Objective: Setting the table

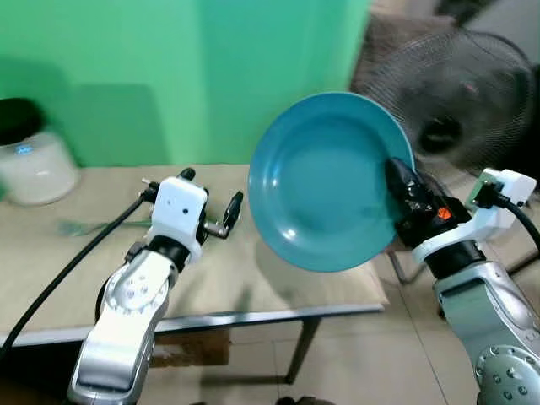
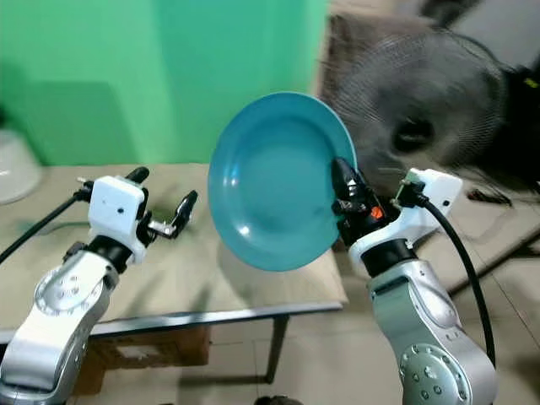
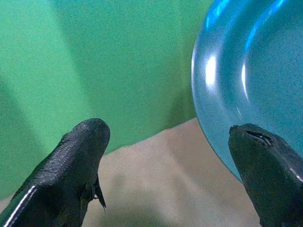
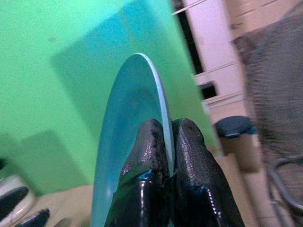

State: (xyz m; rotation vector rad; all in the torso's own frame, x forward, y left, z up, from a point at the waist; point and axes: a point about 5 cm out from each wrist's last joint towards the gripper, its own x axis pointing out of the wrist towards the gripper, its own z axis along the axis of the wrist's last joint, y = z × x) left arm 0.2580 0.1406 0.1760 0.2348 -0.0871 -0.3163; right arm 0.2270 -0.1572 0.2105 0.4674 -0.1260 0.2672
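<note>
The round teal plastic plate (image 1: 325, 181) is held up in the air on edge, nearly upright, its hollow face turned toward the robot and to the left. The right gripper (image 1: 403, 187) grasps it at its right rim: in the right wrist view the two black fingers (image 4: 191, 161) are clenched on the thin rim, one on each face, with the plate's edge (image 4: 158, 101) running up between them. The plate hangs above the near right corner of the beige tabletop (image 1: 228, 270), apart from the surface, and its shadow falls on the table below it.

The left gripper (image 1: 211, 211) hovers over the table just left of the plate, its jaws released and spread with nothing between them; in the left wrist view the plate's left rim (image 3: 201, 113) sits close beside one fingertip (image 3: 265, 161), though whether they touch cannot be told.

At the far left of the table stands a white round appliance with a dark lid (image 1: 32, 152); what it holds cannot be seen. A small greenish object (image 1: 80, 226) lies flat on the table near it, too blurred to name.

The table's near edge (image 1: 253, 319) runs across below the left arm and its right edge ends under the plate, with tiled floor (image 1: 363, 363) beyond. The tabletop between the left arm and the plate is bare. A green wall (image 1: 169, 67) backs the table, and a dark standing fan with a wire cage (image 1: 460, 93) stands to the right behind the plate.
</note>
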